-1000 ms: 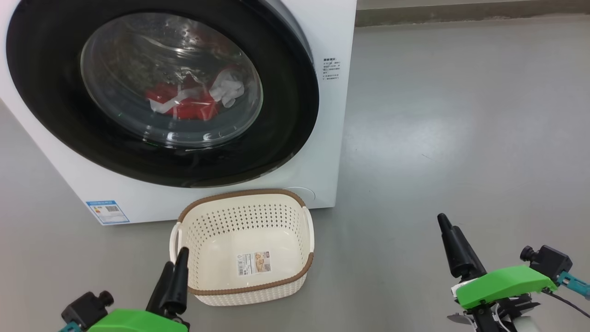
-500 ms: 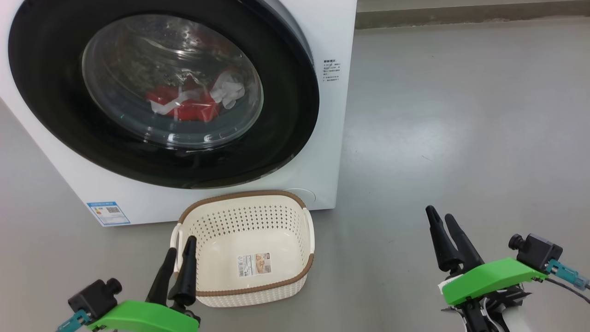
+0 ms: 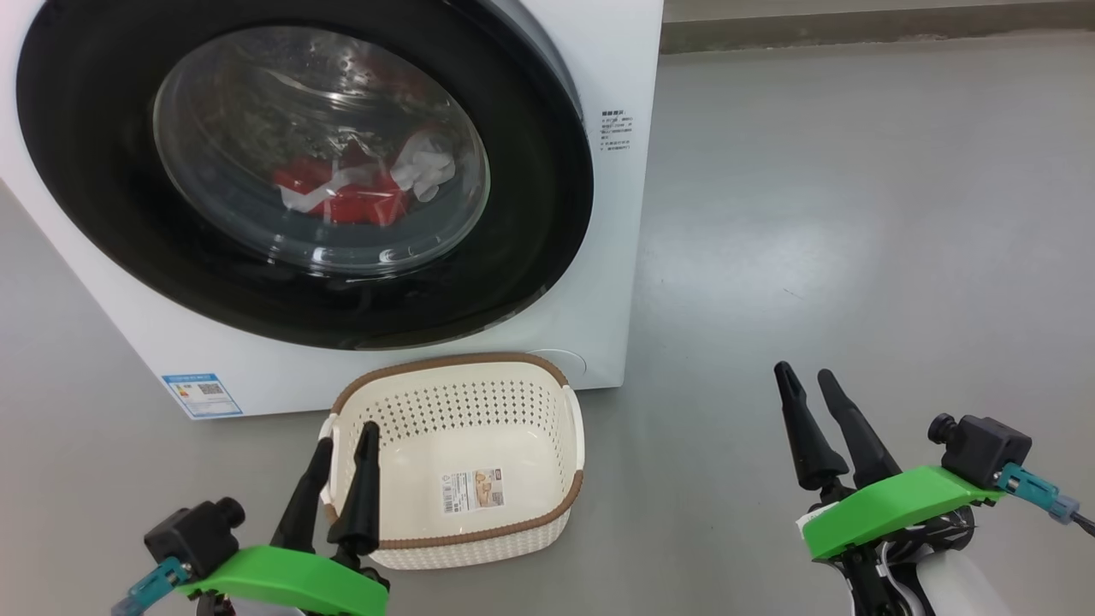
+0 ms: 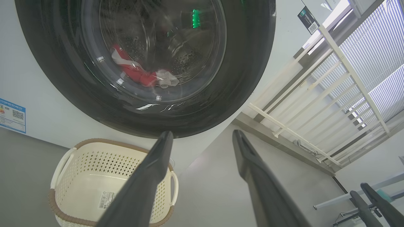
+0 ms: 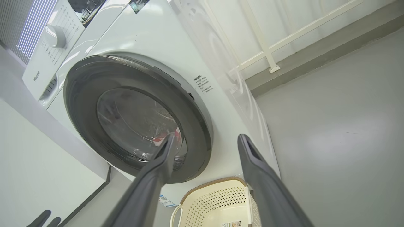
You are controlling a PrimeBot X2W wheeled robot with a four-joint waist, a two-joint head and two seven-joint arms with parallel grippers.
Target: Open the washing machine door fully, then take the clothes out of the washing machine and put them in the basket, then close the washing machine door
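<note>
The washing machine [image 3: 612, 257] is a white box at upper left. Its door [image 3: 547, 197], black-rimmed with a glass bowl, lies over the drum opening. Red and white clothes [image 3: 351, 201] show through the glass, also in the left wrist view [image 4: 135, 74]. The cream basket [image 3: 453, 361] sits on the floor just in front of the machine, with nothing in it but its sticker. My left gripper [image 3: 347, 436] is open, low at the basket's near left corner. My right gripper [image 3: 804, 371] is open over bare floor, right of the basket.
Grey floor [image 3: 855, 214] stretches to the right of the machine up to a dark skirting [image 3: 855, 30]. A white railing [image 4: 315, 94] stands beyond the machine's right side. A blue label [image 3: 198, 393] marks the machine's lower left front.
Both grippers stayed open. Each has risen in the head view, the left one drifting right toward the basket, the right one drifting left.
</note>
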